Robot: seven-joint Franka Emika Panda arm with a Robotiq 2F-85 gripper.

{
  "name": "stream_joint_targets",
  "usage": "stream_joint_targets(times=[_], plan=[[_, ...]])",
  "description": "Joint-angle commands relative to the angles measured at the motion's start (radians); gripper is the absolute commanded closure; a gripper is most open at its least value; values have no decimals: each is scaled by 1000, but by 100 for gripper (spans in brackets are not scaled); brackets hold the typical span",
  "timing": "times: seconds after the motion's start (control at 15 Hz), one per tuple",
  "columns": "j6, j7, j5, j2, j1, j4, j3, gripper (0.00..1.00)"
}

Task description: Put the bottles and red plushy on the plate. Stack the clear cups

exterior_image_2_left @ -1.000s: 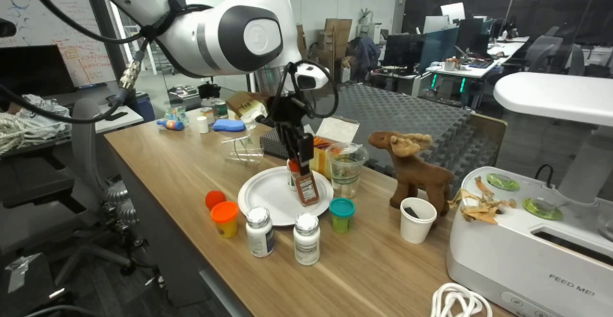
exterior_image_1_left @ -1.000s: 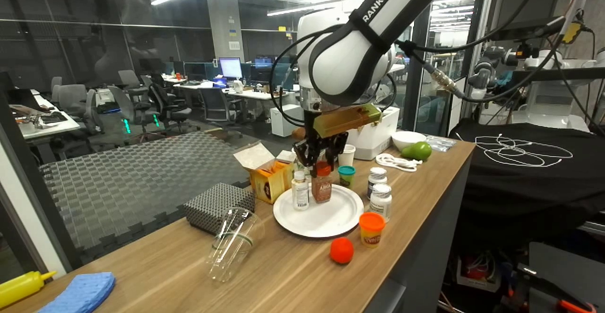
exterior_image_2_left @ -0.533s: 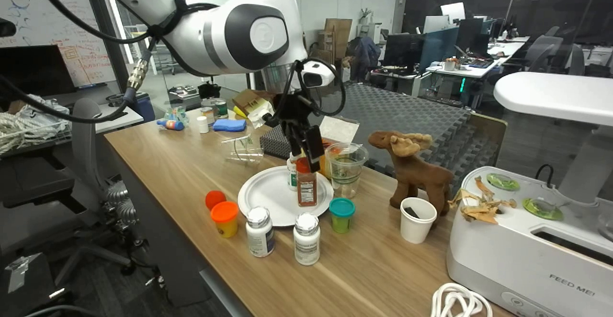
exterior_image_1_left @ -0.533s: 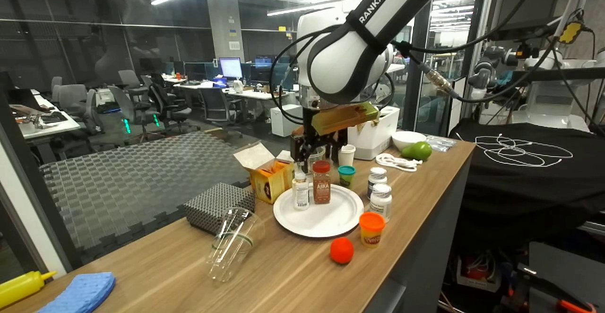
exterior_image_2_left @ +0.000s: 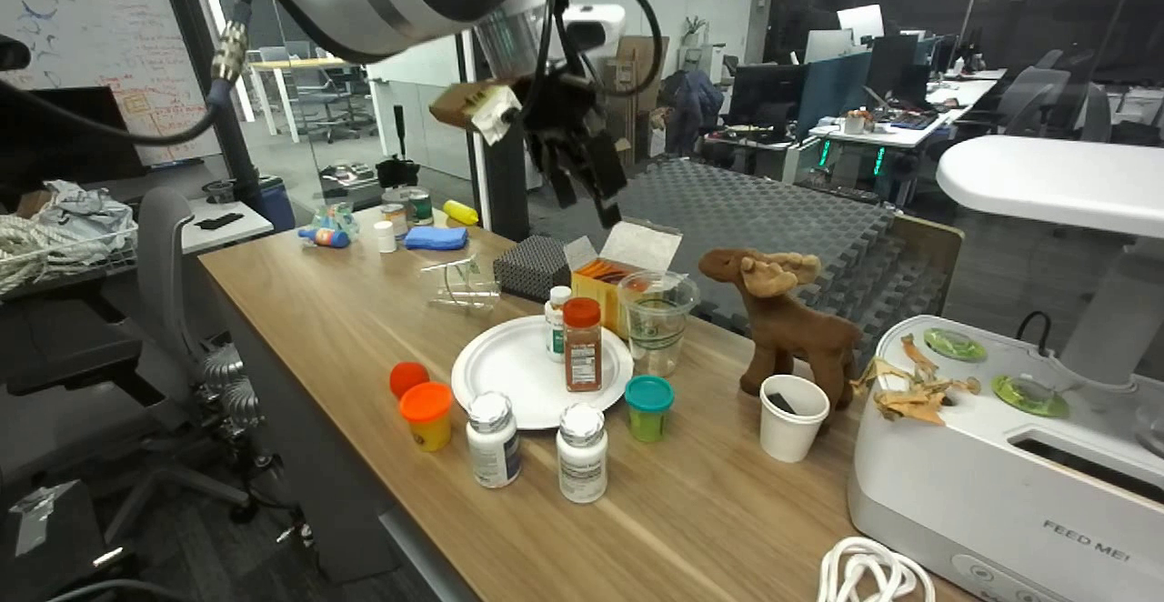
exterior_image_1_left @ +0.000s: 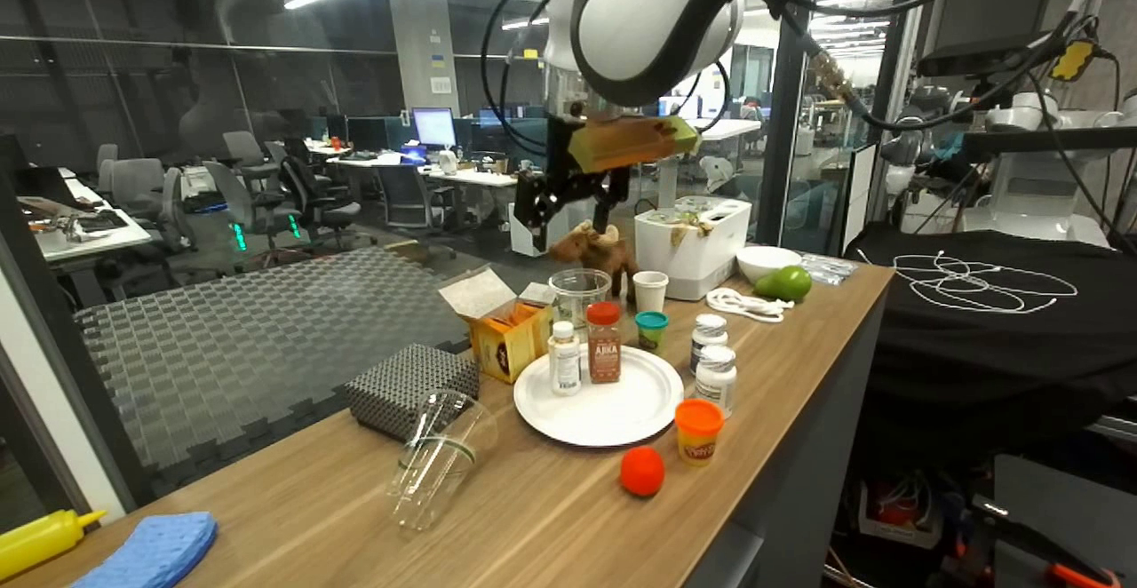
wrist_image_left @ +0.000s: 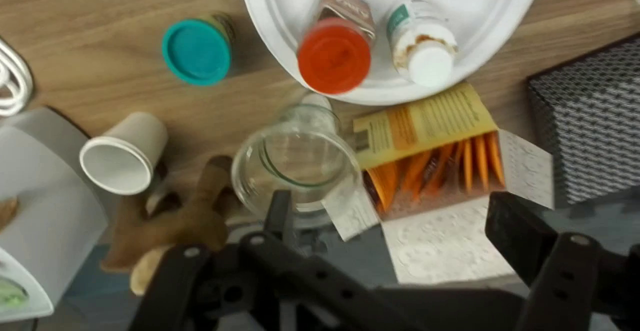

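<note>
Left to right in an exterior view: a clear cup (exterior_image_1_left: 435, 459) lies on its side at lower left of centre on the wooden table (exterior_image_1_left: 533, 535). Mid-frame, a white-capped bottle (exterior_image_1_left: 565, 366) stands on the plate (exterior_image_1_left: 604, 426), below my pincer (exterior_image_1_left: 571, 231), its jaws spread wide. Behind it stands an upright clear cup (exterior_image_1_left: 573, 305); just right, also on the plate, the red-capped spice bottle (exterior_image_1_left: 605, 353). The red plushy (exterior_image_1_left: 642, 471) rests on the table at lower middle, well apart from my pincer; at centre right, two white pill bottles (exterior_image_1_left: 716, 381) stand beside the plate.

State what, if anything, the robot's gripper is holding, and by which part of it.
Nothing: the gripper stands open in the air, and the red-capped brown bottle stands upright on the plate.
</note>
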Motion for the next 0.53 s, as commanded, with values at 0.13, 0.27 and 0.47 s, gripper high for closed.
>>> stream_joint_targets(times=[0.13, 0.27, 0.47], plan=[[-30, -262, 110, -34, -4, 99, 134, 0], [-36, -394, 214, -4, -20, 128, 182, 0], [-55, -616, 386, 52, -56, 161, 242, 0]])
